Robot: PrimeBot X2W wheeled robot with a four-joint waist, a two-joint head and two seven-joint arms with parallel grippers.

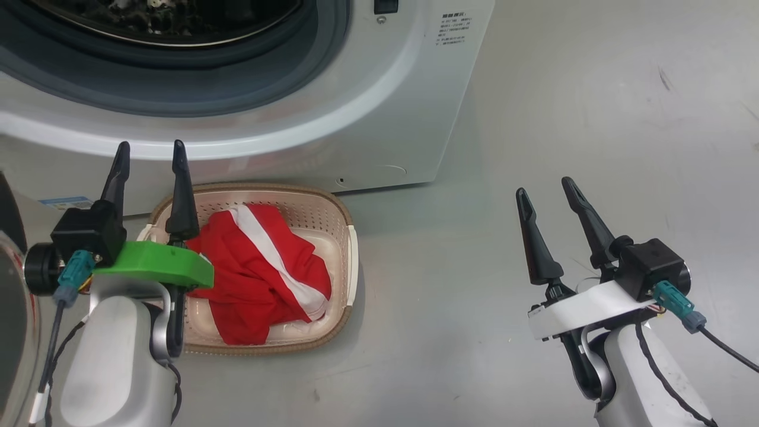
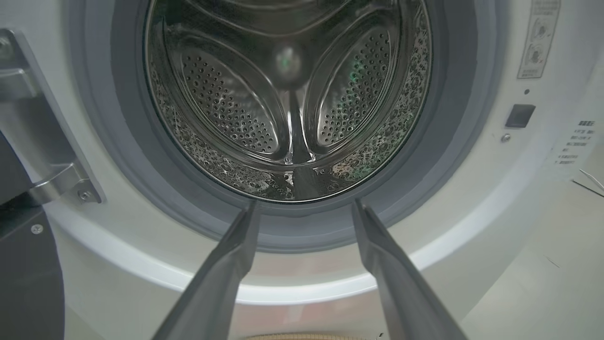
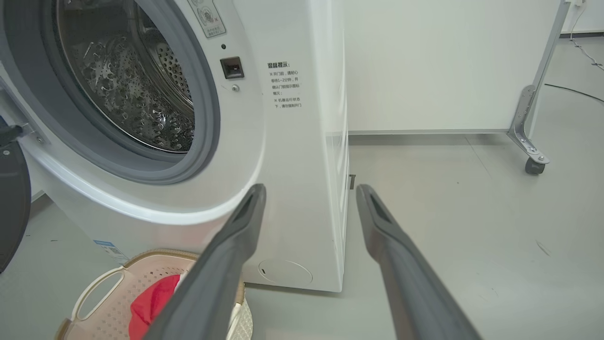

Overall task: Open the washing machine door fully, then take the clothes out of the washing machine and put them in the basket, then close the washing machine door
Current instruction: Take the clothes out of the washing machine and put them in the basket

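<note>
The white washing machine [image 1: 379, 112] stands with its drum mouth [image 2: 288, 104] uncovered, and the steel drum looks empty. The washing machine door [image 1: 10, 320] hangs swung open at the far left, and its black frame [image 2: 23, 278] sits beside the hinge. On the floor in front of the machine is the cream basket [image 1: 341, 207], with the red, white-striped clothes [image 1: 261, 273] lying inside. My left gripper [image 1: 150, 145] is open and empty above the basket's left end, pointing at the drum mouth. My right gripper [image 1: 544, 185] is open and empty over the floor to the right of the machine.
Grey floor [image 1: 593, 118] stretches to the right of the machine. A white panel [image 3: 448, 66] on a metal frame with a caster [image 3: 533, 166] stands behind, with a cable [image 3: 573, 92] on the floor near it.
</note>
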